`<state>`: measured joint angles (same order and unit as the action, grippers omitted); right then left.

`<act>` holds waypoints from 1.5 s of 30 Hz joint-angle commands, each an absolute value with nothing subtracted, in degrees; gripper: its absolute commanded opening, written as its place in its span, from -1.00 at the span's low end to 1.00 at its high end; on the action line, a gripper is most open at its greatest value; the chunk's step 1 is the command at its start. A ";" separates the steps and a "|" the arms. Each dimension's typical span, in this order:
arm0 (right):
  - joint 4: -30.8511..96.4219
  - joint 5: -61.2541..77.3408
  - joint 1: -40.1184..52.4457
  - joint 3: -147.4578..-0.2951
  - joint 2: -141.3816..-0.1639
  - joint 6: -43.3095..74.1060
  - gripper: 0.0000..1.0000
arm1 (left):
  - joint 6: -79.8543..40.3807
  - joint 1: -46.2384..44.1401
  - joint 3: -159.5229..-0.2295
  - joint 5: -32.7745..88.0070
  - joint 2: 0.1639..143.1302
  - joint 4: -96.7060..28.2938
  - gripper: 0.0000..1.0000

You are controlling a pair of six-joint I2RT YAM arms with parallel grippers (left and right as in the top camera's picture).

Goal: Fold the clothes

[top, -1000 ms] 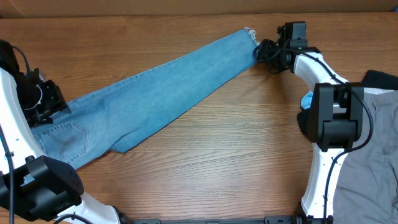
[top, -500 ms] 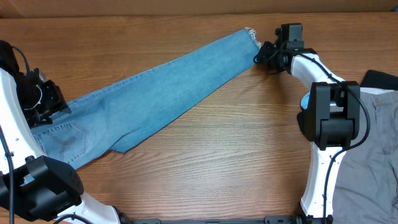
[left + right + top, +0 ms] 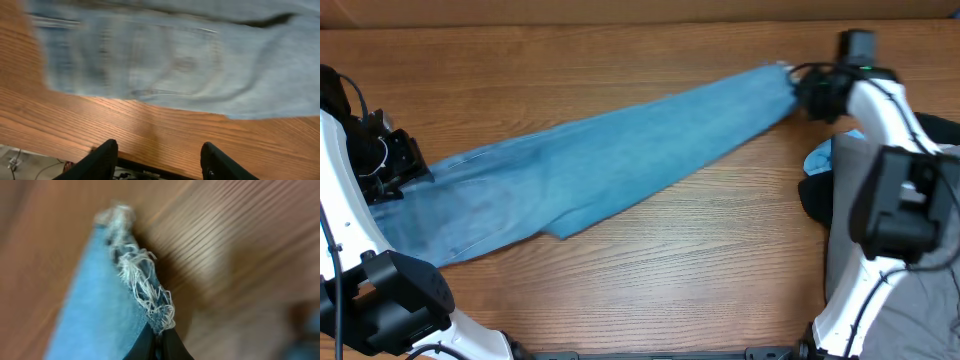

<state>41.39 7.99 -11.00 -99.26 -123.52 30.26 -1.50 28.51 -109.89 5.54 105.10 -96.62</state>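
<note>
The light-blue jeans (image 3: 610,160) lie stretched in a long band from the left edge of the table to the far right. My right gripper (image 3: 798,92) is shut on the frayed leg hem (image 3: 145,297), pinching it between both fingers. In the left wrist view the waist end with a stitched pocket (image 3: 165,65) lies blurred ahead of my left gripper (image 3: 157,160). That gripper stands open over the table with nothing between its fingers, just short of the denim.
Grey trousers (image 3: 910,300) lie at the right edge beside the right arm's base. A small pale-blue garment (image 3: 817,160) and a black one (image 3: 812,198) sit next to them. The table's front edge shows at the bottom of the left wrist view.
My right gripper has shut on the frayed hem and pulled it to the right. The whole pair of jeans has slid rightward and stretched out. The left arm has not moved.
</note>
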 commanded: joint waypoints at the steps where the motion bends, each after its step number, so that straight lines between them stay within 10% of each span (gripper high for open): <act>1: 42.61 6.07 -11.33 -99.50 -117.43 27.16 -0.92 | 1.23 28.71 -110.69 5.34 103.74 -96.62 0.05; 16: 47.72 6.04 -11.33 -99.50 -115.50 25.02 -0.92 | 2.83 33.08 -98.56 -2.81 103.77 -75.33 0.47; 32: 47.72 6.04 -11.33 -99.50 -115.50 25.06 -0.92 | 15.25 39.03 -81.41 17.67 103.88 -56.53 0.56; 40: 47.75 6.07 -11.33 -99.50 -115.50 25.06 -0.92 | 16.16 39.00 -76.93 17.45 103.88 -49.25 0.13; 45: 47.79 6.04 -11.33 -99.50 -115.50 25.06 -0.92 | 16.29 39.20 -76.34 17.39 103.88 -46.54 -0.85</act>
<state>47.99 6.57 -11.25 -99.26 -116.95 25.43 15.33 39.09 -76.66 16.45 104.73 -47.77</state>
